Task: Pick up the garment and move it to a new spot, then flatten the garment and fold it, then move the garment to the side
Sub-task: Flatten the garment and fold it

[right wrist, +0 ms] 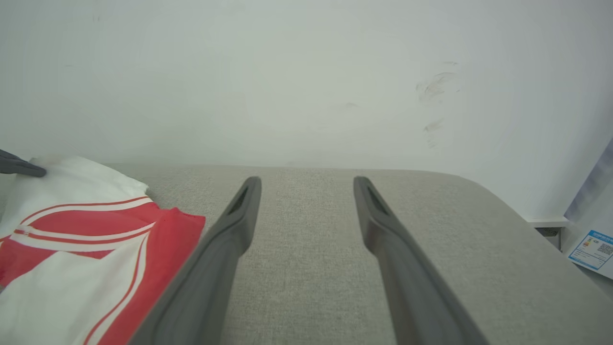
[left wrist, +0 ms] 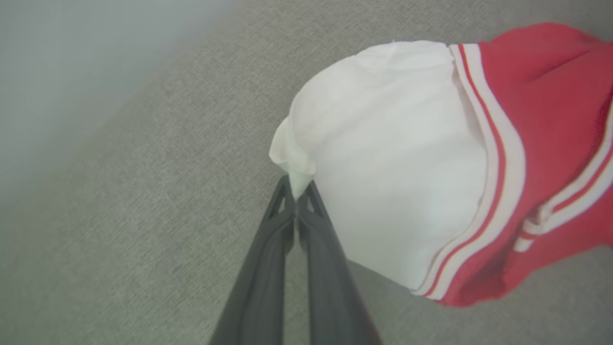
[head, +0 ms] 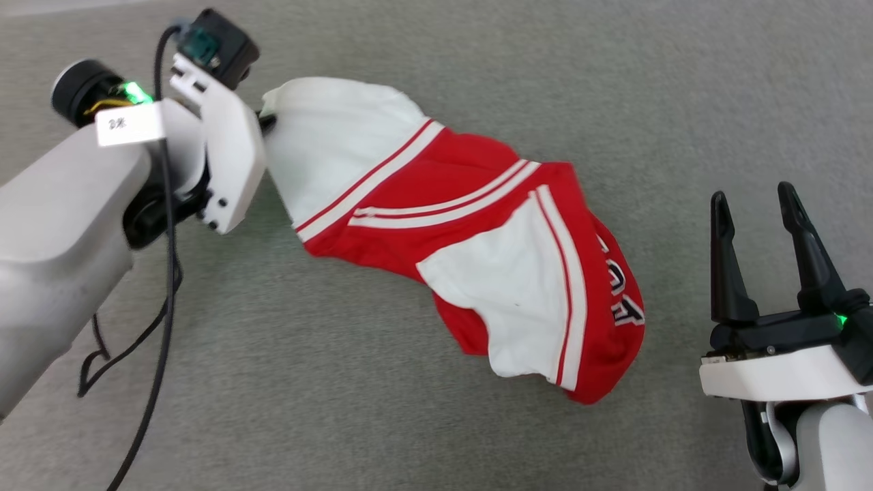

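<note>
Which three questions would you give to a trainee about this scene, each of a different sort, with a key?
1. True or false: the left gripper is shut on a white edge of the garment.
2. Choose one. The right gripper is:
A) open, apart from the garment
B) shut on the red hem
C) pressing the lettering flat
3. Short answer: what colour is the fabric surface under the garment?

Key: 1 true; 2 A; 3 grey.
</note>
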You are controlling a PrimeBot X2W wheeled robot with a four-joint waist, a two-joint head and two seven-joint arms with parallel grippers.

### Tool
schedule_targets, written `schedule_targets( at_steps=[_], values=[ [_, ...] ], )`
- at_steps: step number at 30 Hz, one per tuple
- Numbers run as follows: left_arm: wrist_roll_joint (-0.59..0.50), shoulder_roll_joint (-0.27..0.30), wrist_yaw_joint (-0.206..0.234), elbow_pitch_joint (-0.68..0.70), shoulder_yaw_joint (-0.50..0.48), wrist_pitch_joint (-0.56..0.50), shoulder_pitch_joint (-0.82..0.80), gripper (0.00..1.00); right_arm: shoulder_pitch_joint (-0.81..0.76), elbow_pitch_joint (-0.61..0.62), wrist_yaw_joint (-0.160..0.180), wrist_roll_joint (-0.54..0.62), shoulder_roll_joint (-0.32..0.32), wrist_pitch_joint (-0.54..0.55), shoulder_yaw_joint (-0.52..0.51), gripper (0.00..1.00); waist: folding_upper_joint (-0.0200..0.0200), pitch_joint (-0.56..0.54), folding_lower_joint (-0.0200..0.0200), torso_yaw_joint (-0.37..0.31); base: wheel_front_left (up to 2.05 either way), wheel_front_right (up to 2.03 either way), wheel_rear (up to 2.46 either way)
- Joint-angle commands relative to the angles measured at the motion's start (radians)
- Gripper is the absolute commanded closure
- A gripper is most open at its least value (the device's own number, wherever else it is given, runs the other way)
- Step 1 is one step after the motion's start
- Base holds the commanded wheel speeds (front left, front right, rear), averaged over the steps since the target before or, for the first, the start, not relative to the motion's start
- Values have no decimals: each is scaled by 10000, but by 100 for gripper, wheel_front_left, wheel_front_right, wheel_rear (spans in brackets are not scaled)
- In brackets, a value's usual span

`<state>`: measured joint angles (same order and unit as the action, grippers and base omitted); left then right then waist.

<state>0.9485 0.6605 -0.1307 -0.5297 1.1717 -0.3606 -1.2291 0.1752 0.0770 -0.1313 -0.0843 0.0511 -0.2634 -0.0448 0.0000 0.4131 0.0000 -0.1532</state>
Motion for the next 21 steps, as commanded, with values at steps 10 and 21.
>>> schedule_targets(
  at_steps=[10,21],
  values=[
    [1042,1256,362,-491,-227,554,2094,100,-381,-140,10,269,-16,-20,85,0,0,-1125,0,1608,0,0,0],
    [2132,1652,553,-1776,-370,593,3657,100,-447,-178,10,426,-16,-20,101,0,0,-1115,0,1651,0,0,0]
  ],
)
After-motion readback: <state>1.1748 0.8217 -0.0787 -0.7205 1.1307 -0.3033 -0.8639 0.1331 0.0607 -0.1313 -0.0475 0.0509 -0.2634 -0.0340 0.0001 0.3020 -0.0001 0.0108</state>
